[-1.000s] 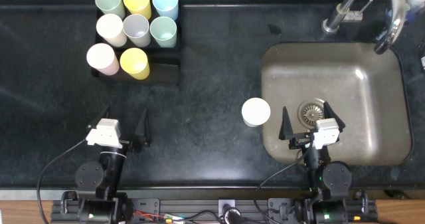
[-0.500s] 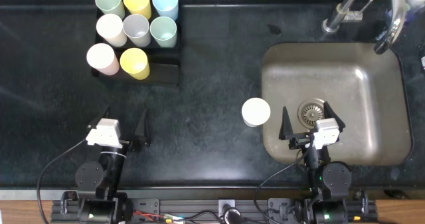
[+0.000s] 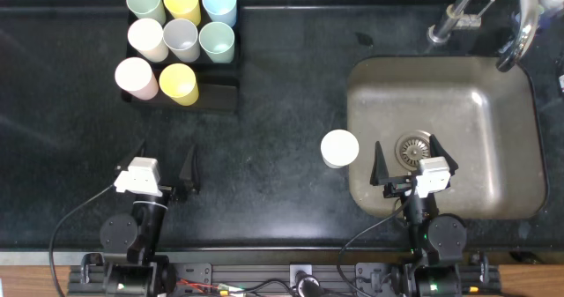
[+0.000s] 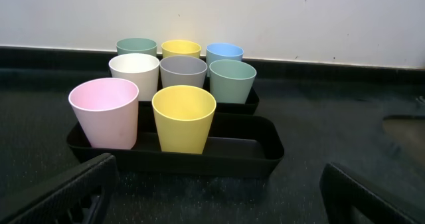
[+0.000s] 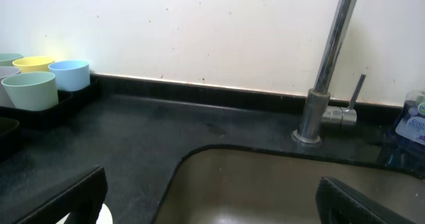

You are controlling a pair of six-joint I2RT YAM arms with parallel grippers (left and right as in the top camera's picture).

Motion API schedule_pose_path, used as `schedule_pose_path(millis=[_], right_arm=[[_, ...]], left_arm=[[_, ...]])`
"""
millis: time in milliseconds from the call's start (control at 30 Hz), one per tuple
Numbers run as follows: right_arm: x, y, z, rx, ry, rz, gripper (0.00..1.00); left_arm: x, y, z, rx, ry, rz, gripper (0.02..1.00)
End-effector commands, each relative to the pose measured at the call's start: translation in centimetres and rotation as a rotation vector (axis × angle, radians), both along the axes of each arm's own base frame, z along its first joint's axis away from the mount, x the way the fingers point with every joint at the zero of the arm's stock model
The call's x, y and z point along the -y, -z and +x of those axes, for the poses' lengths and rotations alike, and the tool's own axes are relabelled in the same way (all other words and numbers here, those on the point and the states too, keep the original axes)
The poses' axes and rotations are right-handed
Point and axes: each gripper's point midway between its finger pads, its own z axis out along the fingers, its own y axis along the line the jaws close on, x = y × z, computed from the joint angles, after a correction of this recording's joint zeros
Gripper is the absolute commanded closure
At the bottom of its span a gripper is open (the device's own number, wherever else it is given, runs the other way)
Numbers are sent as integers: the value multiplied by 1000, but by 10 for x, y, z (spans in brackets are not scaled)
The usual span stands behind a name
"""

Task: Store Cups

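Observation:
A black tray (image 3: 220, 96) at the counter's back left holds several upright cups in green, yellow, blue, white, grey and pink; its front right slot (image 4: 242, 147) is bare. One white cup (image 3: 339, 148) stands alone on the counter beside the sink's left rim, and a sliver of it (image 5: 103, 215) shows by my right gripper's finger. My left gripper (image 3: 166, 167) is open and holds nothing, in front of the tray and well short of it, facing the pink cup (image 4: 106, 111) and yellow cup (image 4: 184, 117). My right gripper (image 3: 412, 160) is open over the sink's front left, just right of the white cup.
A steel sink (image 3: 458, 85) fills the right side, with a faucet (image 5: 329, 64) behind it and a bottle (image 5: 412, 127) at the far right. Dark counter (image 3: 273, 156) lies open between the tray and the sink.

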Motion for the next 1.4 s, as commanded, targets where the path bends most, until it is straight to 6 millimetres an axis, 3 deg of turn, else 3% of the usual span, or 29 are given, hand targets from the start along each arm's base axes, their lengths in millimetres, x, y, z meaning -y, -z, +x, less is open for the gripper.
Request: schedule_pose_path(millis=[33,867,933,1000,1100,1200,1400], right_arm=[[-2,4,0,-2,-8,4,7],[-2,4,0,-30,-8,192,3],[-3,4,0,-29,-10,192,112],[-3,3,0,-28,-11,192,161],[-3,-1,-1,-24,-13,193,148],[-3,-12,-6,-51,-16,214,3],[-5,-20,-14,-171,-14,276,5]], left_arm=[[-1,0,0,5,-4,14,18],[-1,0,0,5,-3,14,18],[-1,0,0,5,-4,14,18],[-1,0,0,5,-4,14,20],[-1,0,0,5,-3,14,20],[-1,0,0,5,-4,14,20],[-1,0,0,5,-3,14,18]])
